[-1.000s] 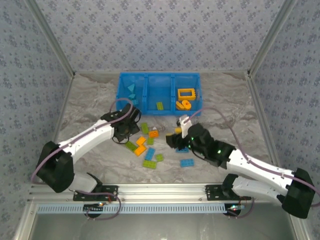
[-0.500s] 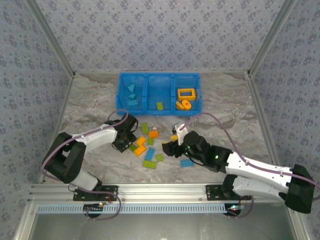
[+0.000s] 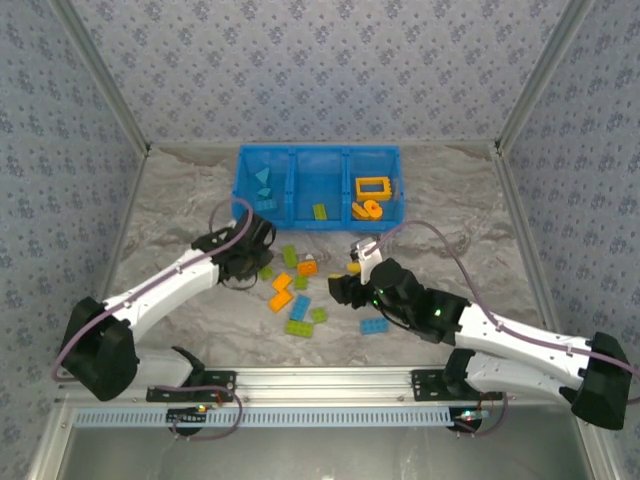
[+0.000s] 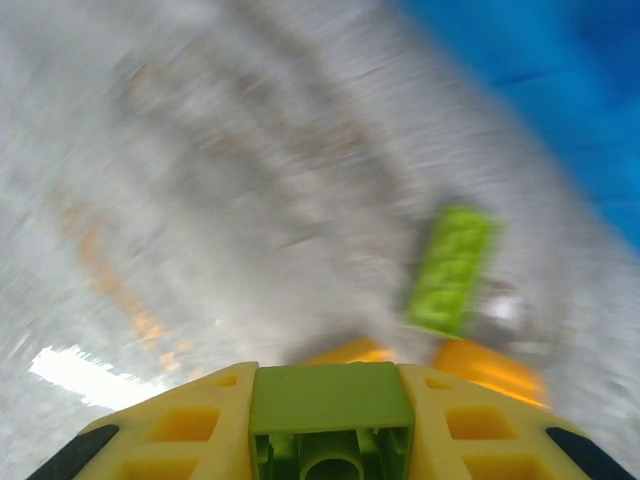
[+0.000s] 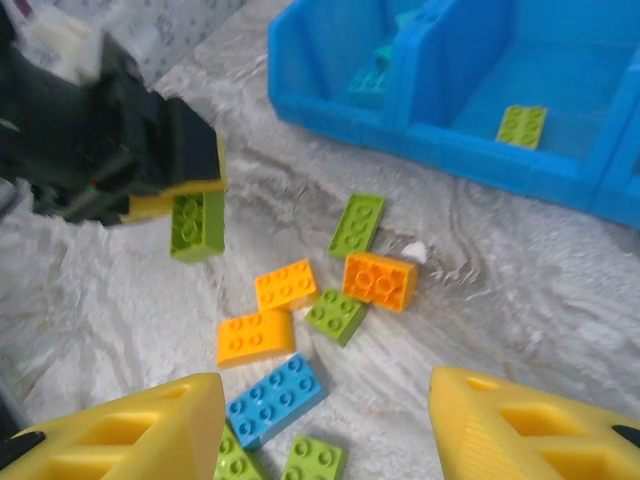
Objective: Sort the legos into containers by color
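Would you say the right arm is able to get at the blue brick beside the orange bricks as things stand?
Probably yes: the right pincer hangs open over the blue brick with nothing between them. The left pincer, shut on a green brick, sits off to the side.

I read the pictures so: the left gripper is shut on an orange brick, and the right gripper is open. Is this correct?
One detail is wrong: the brick in the left gripper is a lime green brick, not an orange one, as the left wrist view shows. The rest holds: that gripper is shut on it, and the right gripper is open.
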Robot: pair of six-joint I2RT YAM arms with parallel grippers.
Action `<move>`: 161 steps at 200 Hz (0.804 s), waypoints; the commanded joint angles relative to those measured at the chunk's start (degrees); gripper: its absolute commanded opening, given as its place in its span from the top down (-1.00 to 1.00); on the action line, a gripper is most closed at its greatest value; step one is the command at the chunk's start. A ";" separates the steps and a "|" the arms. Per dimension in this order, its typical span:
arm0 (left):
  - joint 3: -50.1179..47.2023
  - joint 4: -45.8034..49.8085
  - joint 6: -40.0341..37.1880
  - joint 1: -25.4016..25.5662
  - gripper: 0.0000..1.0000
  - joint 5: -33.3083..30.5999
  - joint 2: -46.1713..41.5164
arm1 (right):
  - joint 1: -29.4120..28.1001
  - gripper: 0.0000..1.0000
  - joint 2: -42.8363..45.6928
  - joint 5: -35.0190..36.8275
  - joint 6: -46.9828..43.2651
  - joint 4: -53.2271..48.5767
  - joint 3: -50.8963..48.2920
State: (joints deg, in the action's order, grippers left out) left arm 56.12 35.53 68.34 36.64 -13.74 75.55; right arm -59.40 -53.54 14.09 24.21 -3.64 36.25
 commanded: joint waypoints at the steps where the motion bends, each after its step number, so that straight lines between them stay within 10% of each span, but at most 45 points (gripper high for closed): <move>1: 12.23 1.16 -14.19 1.53 0.39 -4.82 3.96 | 2.22 -0.18 0.69 5.45 0.54 0.72 2.96; 108: 79.04 23.00 -35.89 0.28 0.38 -11.29 57.23 | 15.86 -0.18 -4.08 0.43 2.70 5.34 13.43; 161: 84.35 24.41 -35.55 -1.28 0.38 -12.00 66.04 | 16.43 -0.18 -0.45 0.26 4.34 3.56 10.90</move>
State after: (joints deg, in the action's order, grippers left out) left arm 137.88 56.07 33.43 36.27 -23.97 139.81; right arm -43.40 -56.51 14.96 26.63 0.40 47.81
